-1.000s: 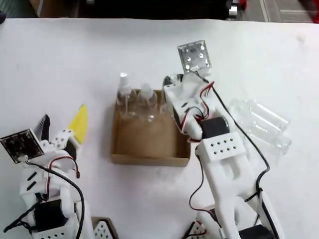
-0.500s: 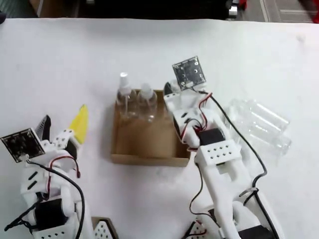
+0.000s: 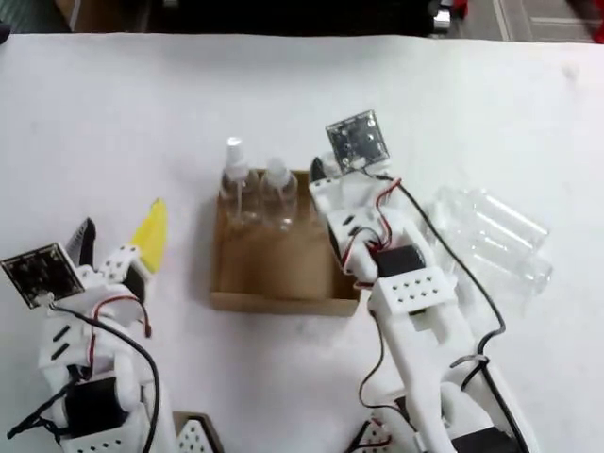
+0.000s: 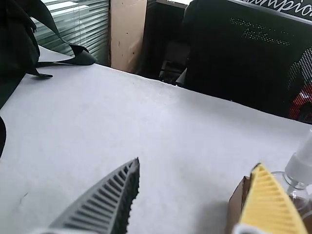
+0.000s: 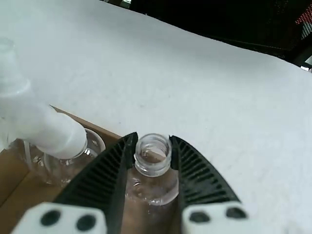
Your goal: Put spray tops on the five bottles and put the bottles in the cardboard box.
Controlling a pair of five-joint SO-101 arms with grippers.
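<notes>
Cardboard box point(image 3: 283, 302) — capped bottles point(image 3: 236, 184) and one uncapped bottle point(image 5: 152, 168) upright along far wall; two loose bottles point(image 3: 495, 236) lying outside.

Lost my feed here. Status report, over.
Left gripper open, empty. Right gripper shut on uncapped bottle in cardboard box. Two loose bottles lying on table.

white table point(image 3: 113, 104), black mesh chair point(image 4: 243, 53), window blinds point(image 4: 78, 24), black strap point(image 4: 78, 57)
</notes>
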